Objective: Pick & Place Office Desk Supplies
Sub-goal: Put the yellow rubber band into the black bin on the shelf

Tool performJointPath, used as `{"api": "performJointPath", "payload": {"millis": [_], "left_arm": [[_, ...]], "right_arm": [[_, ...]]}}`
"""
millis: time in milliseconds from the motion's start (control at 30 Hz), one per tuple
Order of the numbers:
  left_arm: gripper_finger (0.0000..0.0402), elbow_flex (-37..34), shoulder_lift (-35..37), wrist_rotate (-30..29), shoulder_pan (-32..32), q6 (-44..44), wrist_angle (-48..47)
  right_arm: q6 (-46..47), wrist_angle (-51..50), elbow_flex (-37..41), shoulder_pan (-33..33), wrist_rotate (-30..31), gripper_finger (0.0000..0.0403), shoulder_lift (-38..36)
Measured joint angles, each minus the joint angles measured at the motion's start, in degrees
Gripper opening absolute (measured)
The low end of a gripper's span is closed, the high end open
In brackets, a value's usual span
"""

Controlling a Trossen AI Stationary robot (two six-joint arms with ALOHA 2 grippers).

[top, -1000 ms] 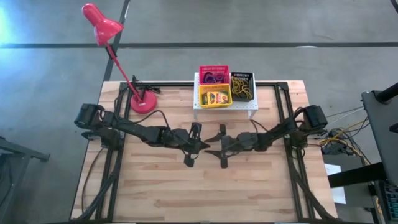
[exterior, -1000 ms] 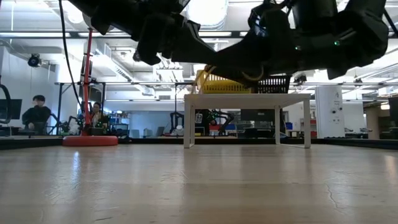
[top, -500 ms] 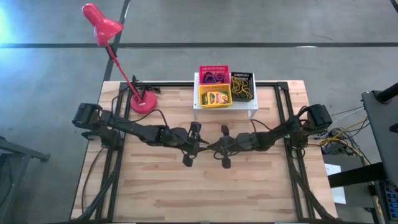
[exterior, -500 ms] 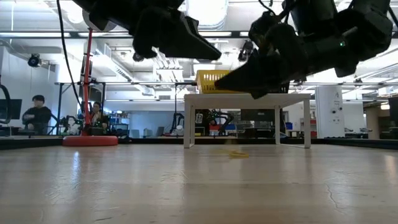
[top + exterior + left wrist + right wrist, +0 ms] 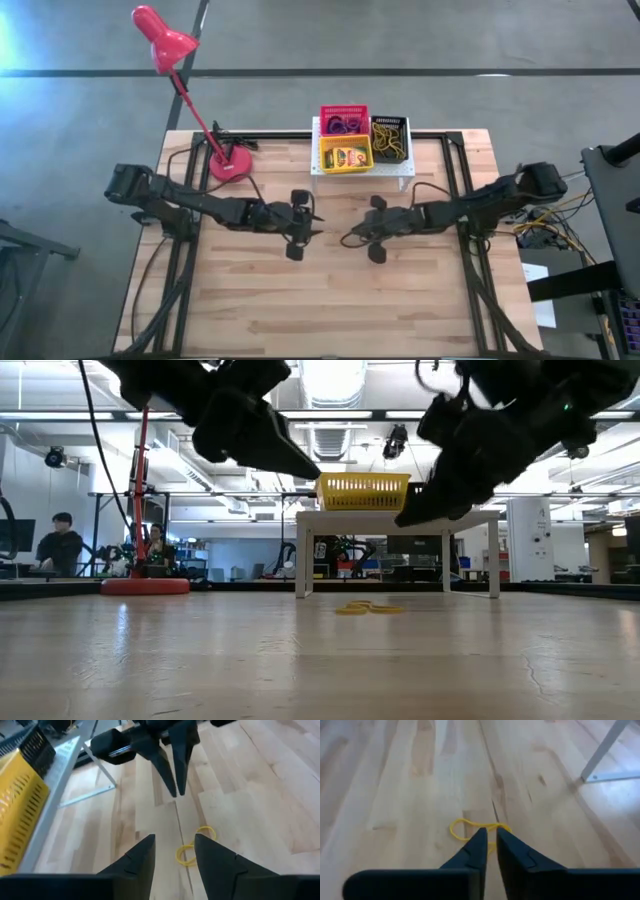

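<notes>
Between the two grippers, a yellow elastic loop (image 5: 192, 847) lies loose on the table (image 5: 300, 310). Left gripper (image 5: 172, 855) stands apart, right gripper (image 5: 489, 851) nearly together, both empty. A low approach might flick the loop away.

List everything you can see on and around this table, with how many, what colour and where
Table: one, light wood, under both arms.
Yellow elastic loop: one, lying on the wood between the two arms, held by neither.
Shelf: one, white, at the table's far edge.
Baskets: three on the shelf; pink-red holding purple loops, black holding yellowish loops, yellow holding a crayon box.
Desk lamp: one, red, base at the table's far left.
People: seated in the room behind, seen in the low view.
Left end effector: open, raised over the loop.
Right end effector: shut, empty, raised just over the loop.
</notes>
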State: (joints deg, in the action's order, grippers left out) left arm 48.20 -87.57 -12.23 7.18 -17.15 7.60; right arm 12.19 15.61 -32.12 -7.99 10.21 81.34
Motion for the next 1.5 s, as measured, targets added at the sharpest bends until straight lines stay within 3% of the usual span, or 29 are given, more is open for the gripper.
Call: {"api": "performJointPath", "payload": {"millis": [133, 267, 433, 600, 767, 900, 1100, 1333, 1500], "left_arm": [[0.0132, -1.7, 0.0, -0.2, 0.0, 2.6, 0.3], [0.0126, -3.1, 0.0, -0.4, 0.0, 4.4, 0.3], [0.0126, -3.6, 0.0, -0.4, 0.0, 6.0, 0.0], [0.0126, -3.6, 0.0, -0.4, 0.0, 6.7, -0.2], [0.0126, -3.6, 0.0, -0.4, 0.0, 6.8, -0.2], [0.0126, -3.6, 0.0, -0.4, 0.0, 6.7, -0.2], [0.0126, -3.8, -0.3, -0.8, -0.2, 6.8, 0.1], [0.0126, -8.1, -0.3, -1.3, -0.2, 8.1, 6.3], [0.0126, -10.4, -0.3, -1.3, -0.2, 8.4, 10.2]], "right_arm": [[-0.2, 3.0, 0.0, 1.6, -0.7, 0.0078, 4.8], [-1.3, 12.3, -0.1, 3.5, -1.5, 0.0134, 12.6], [-6.0, 19.4, -2.4, 6.1, -3.1, 0.017, 22.3], [-7.4, 19.2, -5.2, 9.1, -8.8, 0.0158, 27.2], [-9.0, 16.9, -5.1, 10.0, -10.6, 0.0092, 26.3], [-9.4, 10.3, -4.4, 9.9, -10.3, 0.0021, 22.7], [-7.8, -1.1, -4.0, 9.0, -9.6, 0.0009, 11.8], [-11.6, -6.8, -4.1, 7.4, 2.1, 0.0009, -10.7], [-19.2, -7.9, -4.1, 9.4, 16.3, 0.0009, -24.5]]}}
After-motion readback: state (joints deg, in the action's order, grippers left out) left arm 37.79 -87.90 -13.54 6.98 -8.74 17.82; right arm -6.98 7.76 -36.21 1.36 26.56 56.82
